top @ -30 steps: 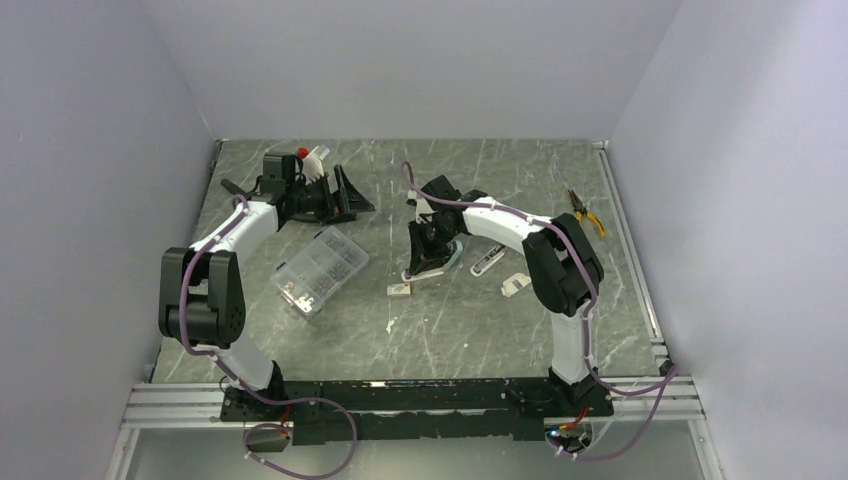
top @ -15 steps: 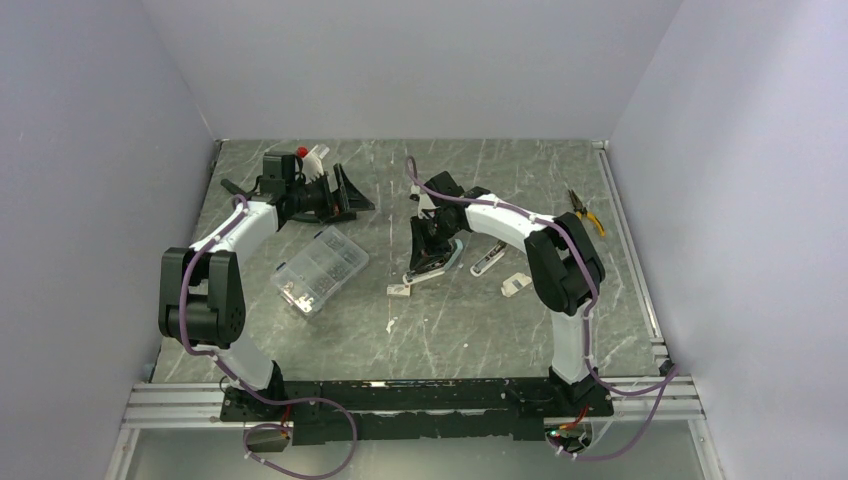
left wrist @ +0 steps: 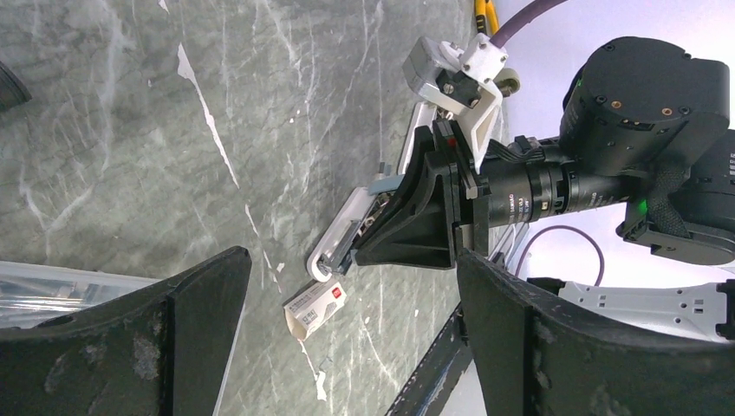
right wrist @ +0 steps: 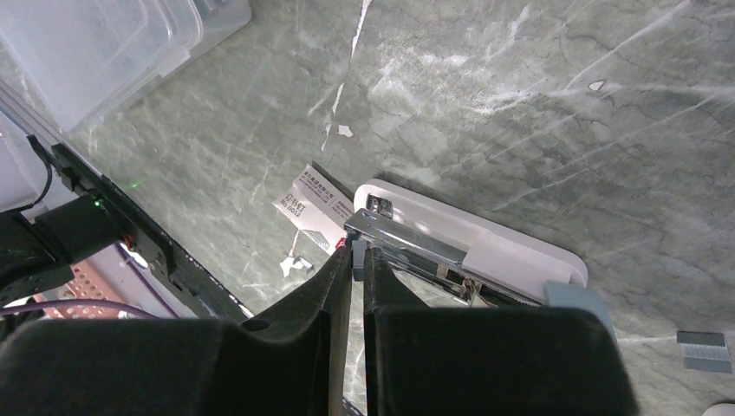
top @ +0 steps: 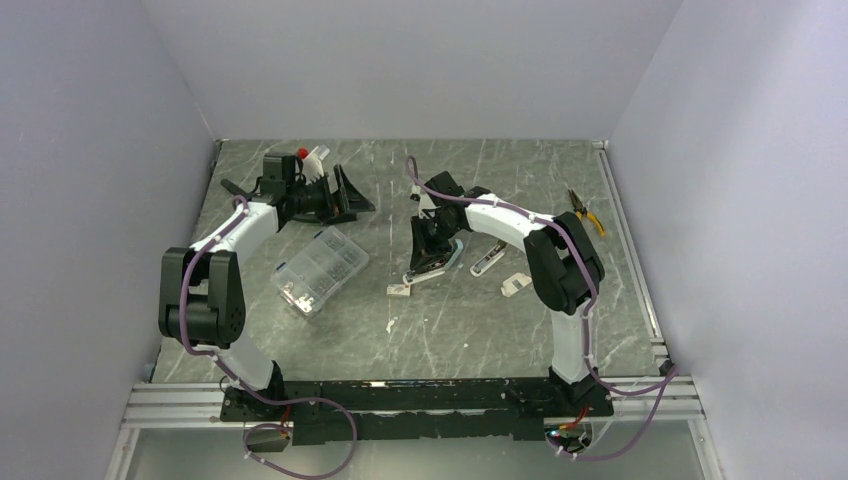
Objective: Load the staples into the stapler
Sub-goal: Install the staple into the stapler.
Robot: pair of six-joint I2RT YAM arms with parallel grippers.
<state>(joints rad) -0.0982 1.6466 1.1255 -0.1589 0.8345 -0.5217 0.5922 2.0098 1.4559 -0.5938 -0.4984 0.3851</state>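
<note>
Grey table [top: 450,335]: right gripper [right wrist: 358,256], pinching the stapler [right wrist: 490,258] narrowly, could slip off its thin rail; left gripper [top: 345,192] gapes empty.

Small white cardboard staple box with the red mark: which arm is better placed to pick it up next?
Left, probably. The left gripper stands open and empty, though farther off. The right gripper is nearer the staple box but pinched shut on the metal rail of the open white stapler.

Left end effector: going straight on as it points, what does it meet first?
From the open left end effector, most likely the right end effector, shut on the metal rail of the stapler; the staples box lies just beside that line. Depth is unclear.
</note>
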